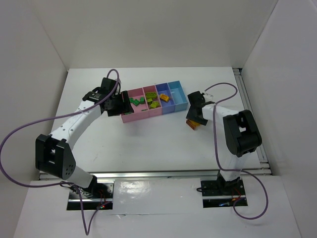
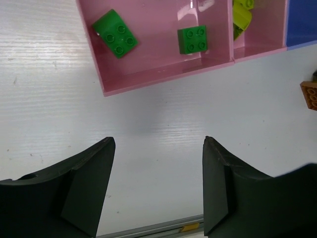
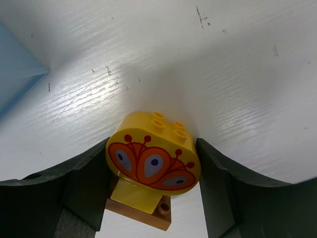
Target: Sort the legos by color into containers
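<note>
Legos (image 1: 140, 100) lie mostly inside the containers (image 1: 141, 117), a row of four joined open bins at the far middle of the white table (image 1: 148, 144). In my overhead view, reading left to right:

- The wide pink bin (image 1: 129, 118) holds dark green bricks (image 1: 133, 101).
- The narrower pink bin (image 1: 153, 113) holds lime-green bricks (image 1: 155, 104).
- The violet-blue bin (image 1: 167, 108) holds orange-yellow bricks (image 1: 164, 97).
- The light blue bin (image 1: 177, 93) ends the row on the right.

My right hand (image 1: 194, 120) is out on the table to the right of the row, apart from it. Its wrist camera shows the two dark fingers (image 3: 84, 188) pressed against either side of a yellow brick (image 3: 153, 153), so this hand is grasping it. The brick is rounded, studded on top and printed with an orange flower pattern. It sits on a brown-orange piece (image 3: 143, 210), which shows just below it. A corner of the light blue bin shows at the upper left edge of that view. I cannot tell whether the stacked pair is resting on the table or raised off it.

My left hand (image 2: 158, 183) is released. Its fingers stand well apart with only bare table between them. It hangs just in front of the near wall of the wide pink bin. In its wrist view two dark green bricks lie apart from each other inside that bin.
</note>
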Robot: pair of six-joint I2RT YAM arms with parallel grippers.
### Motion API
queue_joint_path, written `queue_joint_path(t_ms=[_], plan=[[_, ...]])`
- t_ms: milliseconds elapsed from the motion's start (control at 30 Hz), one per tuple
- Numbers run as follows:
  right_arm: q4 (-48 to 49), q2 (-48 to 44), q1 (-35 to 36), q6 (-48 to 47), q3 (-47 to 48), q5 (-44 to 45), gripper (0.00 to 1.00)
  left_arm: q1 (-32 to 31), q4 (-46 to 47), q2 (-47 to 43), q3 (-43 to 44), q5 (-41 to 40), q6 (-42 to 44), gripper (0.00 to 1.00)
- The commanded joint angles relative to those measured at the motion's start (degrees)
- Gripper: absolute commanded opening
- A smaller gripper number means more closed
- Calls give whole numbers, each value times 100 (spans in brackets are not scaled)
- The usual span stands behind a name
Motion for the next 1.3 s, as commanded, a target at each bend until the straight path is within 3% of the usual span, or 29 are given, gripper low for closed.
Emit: queue_joint_path(t_ms=[0, 133, 233, 300, 433, 467, 667, 767, 967, 1267], plan=[[139, -351, 48, -119, 248, -66, 43, -21, 329, -50, -120, 528, 346, 74], [139, -852, 48, -260, 301, -593, 41, -99, 1129, -50, -384, 2492, 549, 77], [87, -1186, 48, -260, 362, -1015, 41, -380, 1718, 283, -384, 3278, 242, 80], [26, -1379, 100, -260, 415, -1287, 41, -644, 2165, 485, -524, 3631, -267, 82], [-28, -1564, 154, -190, 415, -1587, 41, -908, 3966, 687, -989, 4248, -1593, 86], [-28, -1617, 206, -129, 415, -1657, 41, -1065, 4535, 810, -991, 4248, -1900, 90], [200, -1617, 408, 266, 529, -2062, 41, -1690, 5084, 1092, -928, 3380, -2175, 95], [262, -1565, 549, 320, 660, -2167, 41, -1857, 5673, 1023, -1262, 2845, -2352, 89], [192, -1564, 602, 320, 863, -2282, 43, -1920, 5499, 1127, -1149, 2386, -1939, 84], [245, -1564, 602, 320, 916, -2536, 43, -1859, 5419, 925, -1237, 1760, -2062, 75]])
